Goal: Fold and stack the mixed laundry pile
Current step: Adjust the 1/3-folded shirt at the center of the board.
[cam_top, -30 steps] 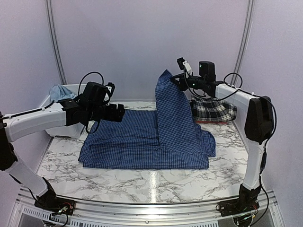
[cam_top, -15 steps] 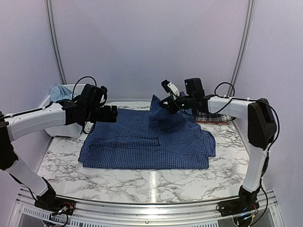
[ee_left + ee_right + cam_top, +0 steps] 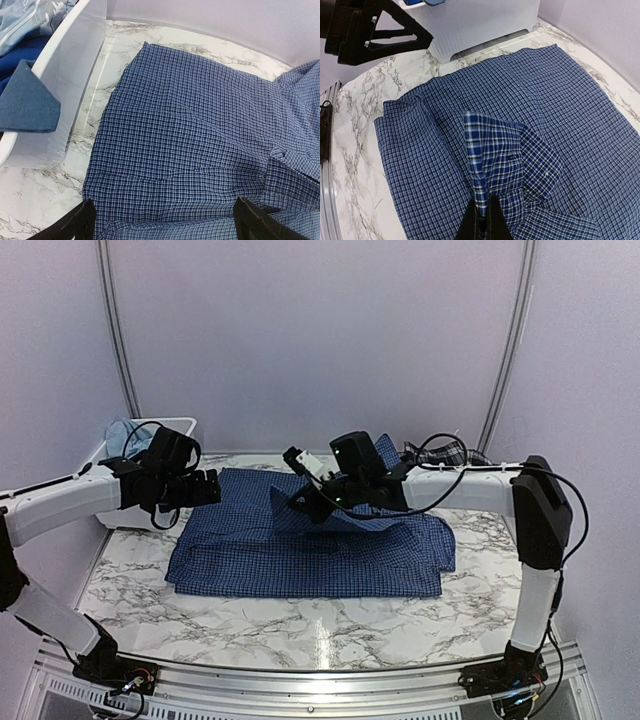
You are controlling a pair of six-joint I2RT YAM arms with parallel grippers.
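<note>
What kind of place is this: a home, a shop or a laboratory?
Most likely a robot test booth in a laboratory: the left arm and right arm are bolted to a metal rail, plain lilac walls close in one marble-patterned table, and a navy checked shirt lies spread for folding.

White arm links (image 3: 60, 502), black joints (image 3: 540, 512), seemingly thin black looping cables (image 3: 440, 438).

A navy checked shirt (image 3: 200, 150) lies spread on the marble table (image 3: 30, 200), its left edge just beside a white bin (image 3: 75, 60) with a blue cloth (image 3: 25, 105) draped over its rim, while the left gripper (image 3: 165, 222) holds its dark fingers (image 3: 80, 225) wide apart at the lower corners
</note>
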